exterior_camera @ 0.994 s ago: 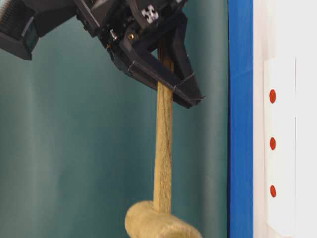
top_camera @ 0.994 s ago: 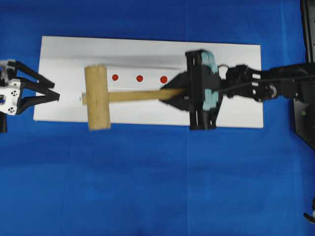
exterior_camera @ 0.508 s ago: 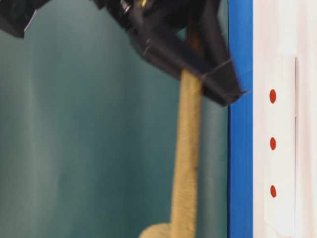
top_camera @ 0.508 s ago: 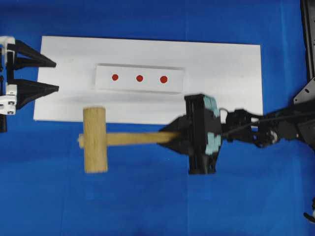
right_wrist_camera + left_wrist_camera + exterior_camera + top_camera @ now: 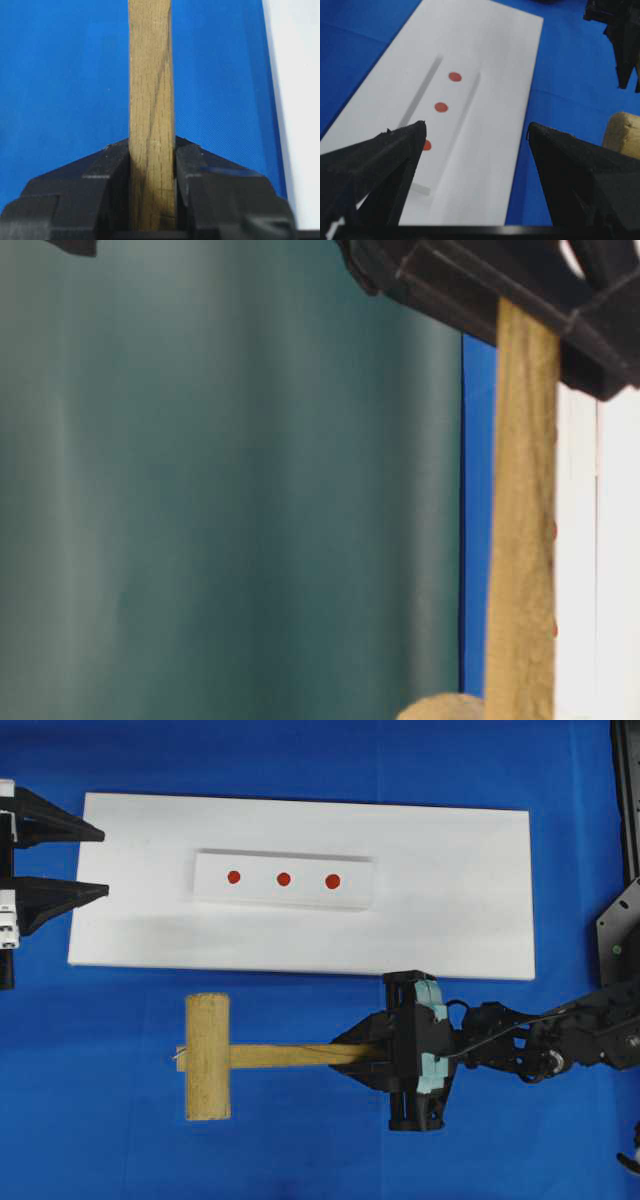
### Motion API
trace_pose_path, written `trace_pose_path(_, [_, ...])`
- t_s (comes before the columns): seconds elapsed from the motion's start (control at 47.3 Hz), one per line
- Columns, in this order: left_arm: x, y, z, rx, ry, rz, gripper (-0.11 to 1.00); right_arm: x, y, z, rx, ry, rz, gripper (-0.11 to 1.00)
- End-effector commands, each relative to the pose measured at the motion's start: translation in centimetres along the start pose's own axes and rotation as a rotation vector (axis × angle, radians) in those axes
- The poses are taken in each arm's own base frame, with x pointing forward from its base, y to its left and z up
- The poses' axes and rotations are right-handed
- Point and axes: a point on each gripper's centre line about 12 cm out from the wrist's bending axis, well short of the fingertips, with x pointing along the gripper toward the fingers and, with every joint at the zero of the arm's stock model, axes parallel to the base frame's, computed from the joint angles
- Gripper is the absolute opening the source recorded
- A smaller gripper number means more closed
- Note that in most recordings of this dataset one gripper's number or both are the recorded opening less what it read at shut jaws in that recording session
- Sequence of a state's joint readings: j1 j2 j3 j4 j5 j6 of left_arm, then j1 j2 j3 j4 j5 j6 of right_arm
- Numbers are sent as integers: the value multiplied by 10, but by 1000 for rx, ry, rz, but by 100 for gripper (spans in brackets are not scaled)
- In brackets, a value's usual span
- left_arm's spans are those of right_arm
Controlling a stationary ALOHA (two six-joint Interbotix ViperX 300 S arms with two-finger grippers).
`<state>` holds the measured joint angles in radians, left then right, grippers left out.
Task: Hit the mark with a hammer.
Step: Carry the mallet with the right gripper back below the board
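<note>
Surface: blue cloth covering the whole tabletop
Board: white rectangular panel lying flat on the cloth
Backdrop: plain teal curtain, softly lit

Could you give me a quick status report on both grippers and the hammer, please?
Right gripper shut on hammer handle, hammer over blue cloth, off the white board. Left gripper open, empty, at board's left end. Red marks unobstructed.

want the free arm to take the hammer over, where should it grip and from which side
Grip the hammer on the bare handle between the head and the right gripper, coming from above with jaws across its flat sides. The handle is slim and squared; the thick cylindrical head looks too wide. The left gripper already stands open.
</note>
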<state>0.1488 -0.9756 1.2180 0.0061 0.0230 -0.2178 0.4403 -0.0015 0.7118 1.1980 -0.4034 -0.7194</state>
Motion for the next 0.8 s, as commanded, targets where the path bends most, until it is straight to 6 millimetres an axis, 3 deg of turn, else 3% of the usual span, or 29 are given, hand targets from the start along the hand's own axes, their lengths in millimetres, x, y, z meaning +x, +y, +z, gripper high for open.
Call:
trace_pose_path(0.0, [0, 0, 6, -1, -19, 0, 78, -1, 6, 15, 11, -43, 8, 7])
trace_pose_path(0.36, [0, 3, 8, -4, -32, 16, 78, 29, 11, -15, -20, 75, 18, 7])
trace_pose_path(0.783, [0, 4, 5, -4, -25, 22, 78, 58, -4, -40, -19, 153, -36, 7])
